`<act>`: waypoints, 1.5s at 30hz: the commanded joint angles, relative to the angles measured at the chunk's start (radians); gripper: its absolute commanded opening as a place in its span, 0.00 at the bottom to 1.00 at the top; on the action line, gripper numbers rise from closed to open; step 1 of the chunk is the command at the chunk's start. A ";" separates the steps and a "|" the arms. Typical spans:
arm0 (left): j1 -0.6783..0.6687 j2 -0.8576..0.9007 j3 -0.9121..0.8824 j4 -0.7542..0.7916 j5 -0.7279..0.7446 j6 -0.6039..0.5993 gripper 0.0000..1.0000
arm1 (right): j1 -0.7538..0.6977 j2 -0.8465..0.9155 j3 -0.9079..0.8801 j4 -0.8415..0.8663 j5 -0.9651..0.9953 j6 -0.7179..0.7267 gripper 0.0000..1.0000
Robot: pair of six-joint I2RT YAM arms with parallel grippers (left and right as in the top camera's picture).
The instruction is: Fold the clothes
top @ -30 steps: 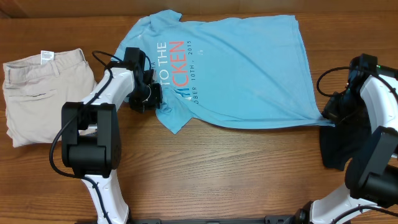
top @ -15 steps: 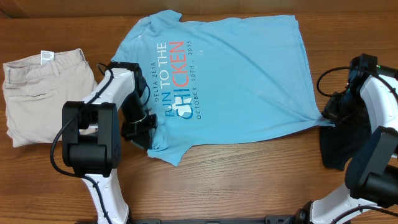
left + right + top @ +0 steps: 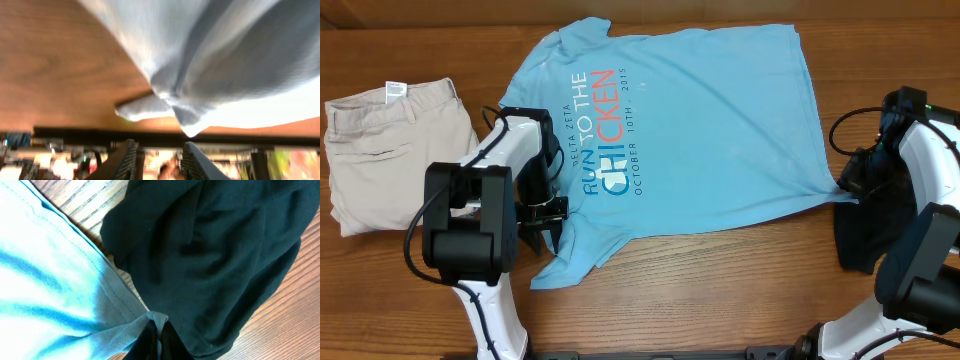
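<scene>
A light blue T-shirt [image 3: 690, 110] with "RUN TO THE CHICKEN" print lies spread face up across the table's far middle. Its left sleeve [image 3: 570, 250] points toward the front edge. My left gripper [image 3: 544, 214] sits at that sleeve's left edge; in the left wrist view its fingers [image 3: 160, 152] are apart with nothing between them, and the blue cloth [image 3: 225, 55] lies just beyond them. My right gripper [image 3: 847, 188] is shut on the shirt's right hem corner [image 3: 156, 321], pinched between the fingertips [image 3: 157, 330].
Folded khaki shorts [image 3: 390, 150] lie at the far left. A dark green garment [image 3: 860, 235] is bunched at the right under the right arm and fills about half of the right wrist view [image 3: 220, 255]. Bare wood lies along the front.
My left gripper moved toward the front edge and drew the folded-over sleeve out, uncovering the whole print. The sleeve now lies flat and the jaws are open. The right arm has not moved.
</scene>
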 commanded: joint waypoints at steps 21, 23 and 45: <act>0.071 -0.227 -0.052 0.484 0.084 -0.021 0.33 | 0.005 -0.021 -0.005 -0.008 -0.024 0.005 0.06; 0.071 -0.195 -0.052 0.480 0.080 -0.021 0.21 | 0.005 -0.021 -0.005 -0.008 -0.024 0.005 0.06; 0.240 -0.017 -0.053 0.641 -0.166 -0.050 0.21 | 0.005 -0.021 -0.005 -0.007 -0.039 0.004 0.06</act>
